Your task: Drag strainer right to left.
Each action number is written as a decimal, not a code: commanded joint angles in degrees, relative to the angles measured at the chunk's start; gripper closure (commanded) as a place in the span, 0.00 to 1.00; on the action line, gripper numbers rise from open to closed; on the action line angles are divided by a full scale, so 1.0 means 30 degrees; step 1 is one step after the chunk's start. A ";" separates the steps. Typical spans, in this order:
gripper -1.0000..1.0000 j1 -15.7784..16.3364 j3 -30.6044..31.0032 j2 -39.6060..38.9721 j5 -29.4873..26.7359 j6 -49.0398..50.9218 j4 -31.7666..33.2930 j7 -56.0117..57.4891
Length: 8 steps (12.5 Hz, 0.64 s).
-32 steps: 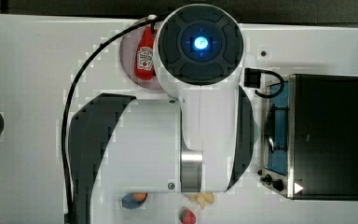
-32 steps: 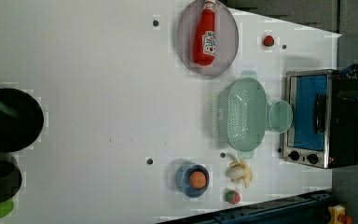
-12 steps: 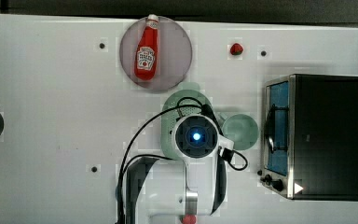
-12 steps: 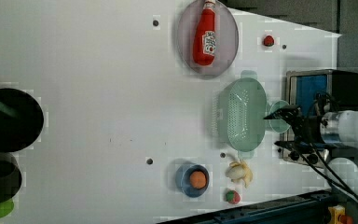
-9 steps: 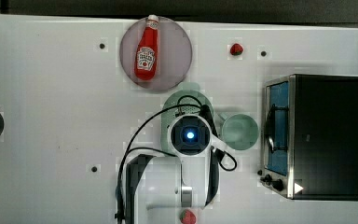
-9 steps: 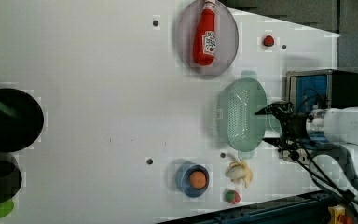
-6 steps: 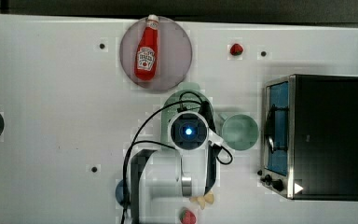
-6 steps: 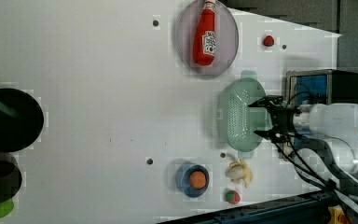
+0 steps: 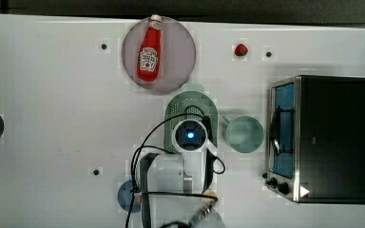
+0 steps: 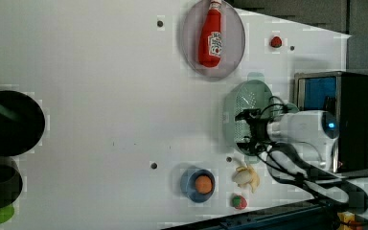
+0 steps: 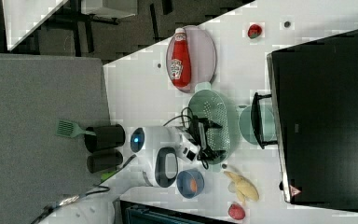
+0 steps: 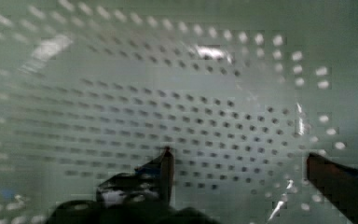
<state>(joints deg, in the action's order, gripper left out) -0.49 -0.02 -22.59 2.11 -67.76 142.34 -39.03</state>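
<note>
- Up close, the wrist view looks into the perforated inside of the mint-green strainer, with the tool spread wide: one dark fingertip low over the holed floor, the other well apart from it.
- The right view shows the tool reaching over the strainer's rim into the bowl, cables looping behind it on the white arm.
- In the left view the tool sits inside the strainer, its two dark fingers parted and holding nothing.
- The top view hides the tool under the arm's round, blue-lit wrist, which covers the lower half of the strainer.
- The strainer stands on the white desk, just below the greyish-pink plate carrying a ketchup bottle, and just beside a smooth mint mug on the top view's right.
- Beyond the mug stands a black toaster oven with a blue-lit door.
- The left view takes in what the arm masks from above: a blue bowl holding an orange ball, a banana, and a small red-and-green fruit.
- A strawberry lies near the desk's far edge.
- The right view catches two black cups and a green spatula.
</note>
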 commanded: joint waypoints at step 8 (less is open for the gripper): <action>0.00 0.2443 0.1099 0.0478 -0.0410 -0.0508 -0.0234 -0.3987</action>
<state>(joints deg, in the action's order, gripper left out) 5.03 1.90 -23.21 0.41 -68.71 141.34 -45.74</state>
